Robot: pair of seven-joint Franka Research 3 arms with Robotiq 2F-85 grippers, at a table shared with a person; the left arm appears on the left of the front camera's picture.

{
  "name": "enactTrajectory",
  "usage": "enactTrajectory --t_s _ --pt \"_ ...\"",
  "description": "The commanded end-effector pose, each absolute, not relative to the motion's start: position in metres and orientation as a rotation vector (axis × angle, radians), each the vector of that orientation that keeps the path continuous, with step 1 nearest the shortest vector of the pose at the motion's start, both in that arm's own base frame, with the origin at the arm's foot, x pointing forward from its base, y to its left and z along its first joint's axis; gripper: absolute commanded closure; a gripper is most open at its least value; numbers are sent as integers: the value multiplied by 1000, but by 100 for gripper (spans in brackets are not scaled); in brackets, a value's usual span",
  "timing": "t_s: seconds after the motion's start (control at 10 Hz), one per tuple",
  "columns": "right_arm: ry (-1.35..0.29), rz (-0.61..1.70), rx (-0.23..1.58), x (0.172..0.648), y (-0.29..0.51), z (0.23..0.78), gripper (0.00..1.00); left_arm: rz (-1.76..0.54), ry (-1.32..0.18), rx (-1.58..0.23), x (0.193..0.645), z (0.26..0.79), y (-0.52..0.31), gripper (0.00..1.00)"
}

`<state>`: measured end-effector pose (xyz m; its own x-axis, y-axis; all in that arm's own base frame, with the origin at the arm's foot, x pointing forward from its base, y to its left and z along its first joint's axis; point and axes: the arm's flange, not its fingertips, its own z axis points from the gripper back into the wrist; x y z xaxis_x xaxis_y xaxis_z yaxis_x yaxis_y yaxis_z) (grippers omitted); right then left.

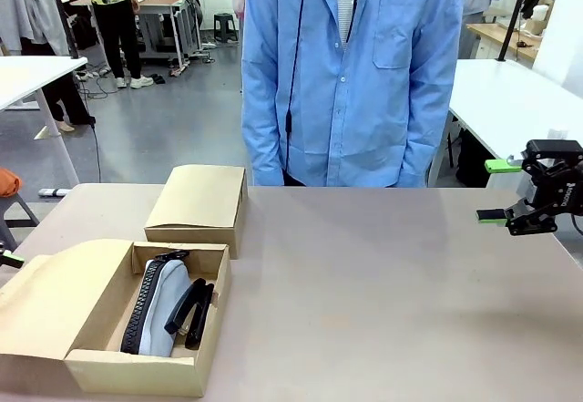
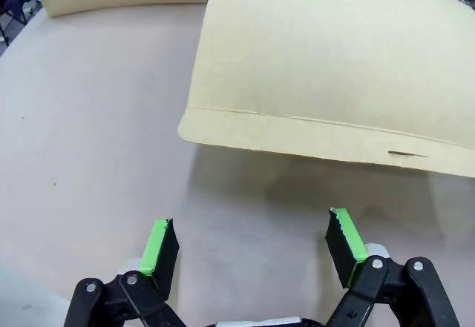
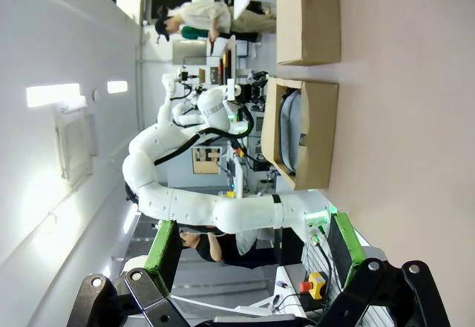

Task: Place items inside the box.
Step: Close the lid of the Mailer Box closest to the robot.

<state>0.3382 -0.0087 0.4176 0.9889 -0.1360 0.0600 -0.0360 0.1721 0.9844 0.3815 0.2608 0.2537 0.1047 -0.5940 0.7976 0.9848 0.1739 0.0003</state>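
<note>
From the front, the open box (image 1: 102, 365) sits at the table's near left, the grey zip pencil pouch (image 1: 160, 304) and a black stapler (image 1: 189, 311) already inside; the right gripper (image 1: 510, 190) hangs empty at the far right, fingers apart. A closed box (image 1: 199, 203) stands just behind, a person beyond it. At the left wrist, the left gripper (image 2: 252, 244) is spread wide over bare table (image 2: 89, 134), the box flap (image 2: 326, 67) ahead. Any further drop should probably clear that flap. The right wrist shows spread pads and both boxes far off.
</note>
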Motion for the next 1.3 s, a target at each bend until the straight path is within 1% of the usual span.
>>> enactTrajectory --t_s 0.0,0.3,0.5,0.6,0.9,1.2 --pt "-144 -60 1401 336 -12 420 0 -1311 -762 -685 380 249 252 0" --pt "-144 -60 1401 336 -12 420 0 -1369 -818 -824 378 247 231 0" --pt "-144 -60 1401 336 -12 420 0 -1394 -870 -870 379 252 222 0" --pt "-144 -60 1401 336 -12 420 0 -1410 -1031 -894 372 271 225 0" --pt "-144 -60 1401 336 -12 420 0 -1440 -1087 -884 363 286 223 0" --pt "-144 -60 1401 336 -12 420 0 -1556 -1116 -920 348 309 203 0"
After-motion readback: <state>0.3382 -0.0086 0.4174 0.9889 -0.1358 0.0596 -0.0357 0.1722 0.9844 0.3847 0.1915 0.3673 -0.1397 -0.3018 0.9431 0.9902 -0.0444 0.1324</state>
